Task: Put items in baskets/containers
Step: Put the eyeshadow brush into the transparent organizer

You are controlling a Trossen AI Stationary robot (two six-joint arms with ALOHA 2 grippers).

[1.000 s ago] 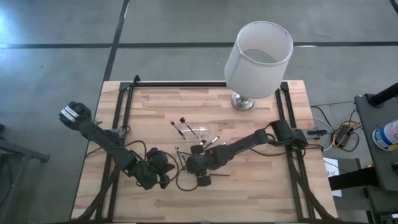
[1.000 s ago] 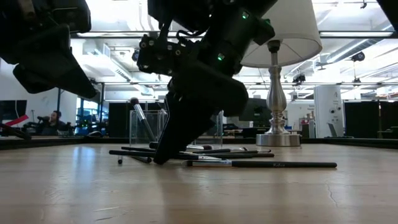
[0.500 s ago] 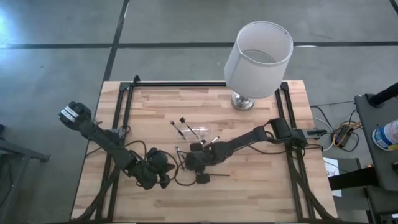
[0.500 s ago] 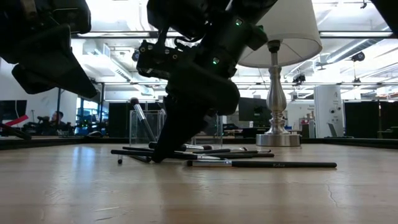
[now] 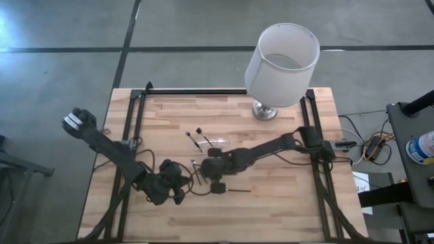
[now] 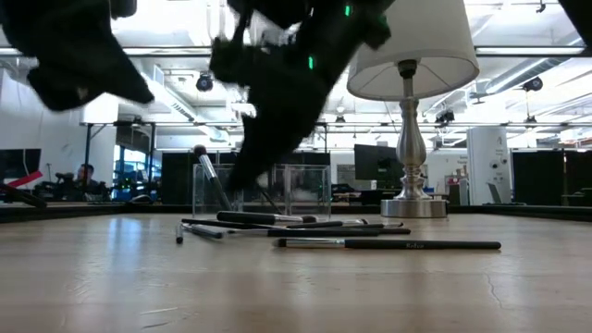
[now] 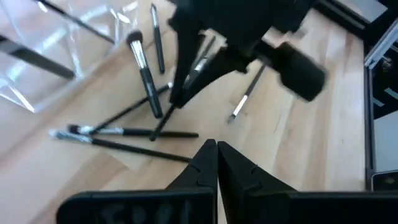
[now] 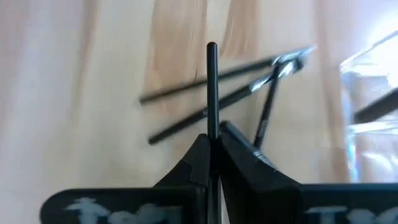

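The items are thin make-up brushes. Several lie crossed on the wood (image 7: pixel 124 132), (image 6: pixel 277 222), and one lies apart nearer the front (image 5: pixel 237 190). The clear container (image 5: pixel 214 142) stands mid-table with a couple of brushes leaning inside it (image 6: pixel 211 176). My right gripper (image 8: pixel 212 138) hovers above the pile, just in front of the container, shut on one brush (image 8: pixel 211 87). My left gripper (image 7: pixel 216 149) is shut and empty, raised off the table to the left of the pile (image 5: pixel 182 184). My right gripper pinches a brush's thin dark shaft (image 8: pixel 211 127) between its two fingers. The fingers slant down from the table's right side and lie along the shaft. The shaft sticks out past the fingertips to its free end (image 8: pixel 211 45). In the left wrist view the brush (image 7: pixel 177 102) slants down below the fingers.
A tall lamp with a white drum shade (image 5: pixel 281 61) stands at the far right on a metal foot (image 6: pixel 412 205). Black cable loops (image 5: pixel 203 193) trail beneath both wrists. Bare wood lies along the near edge and at the far left.
My right gripper has risen off the table from among the brushes, drifting slightly toward the far edge, and it carries one brush up with it. My left gripper has risen a little. The other brushes have stayed where they were.
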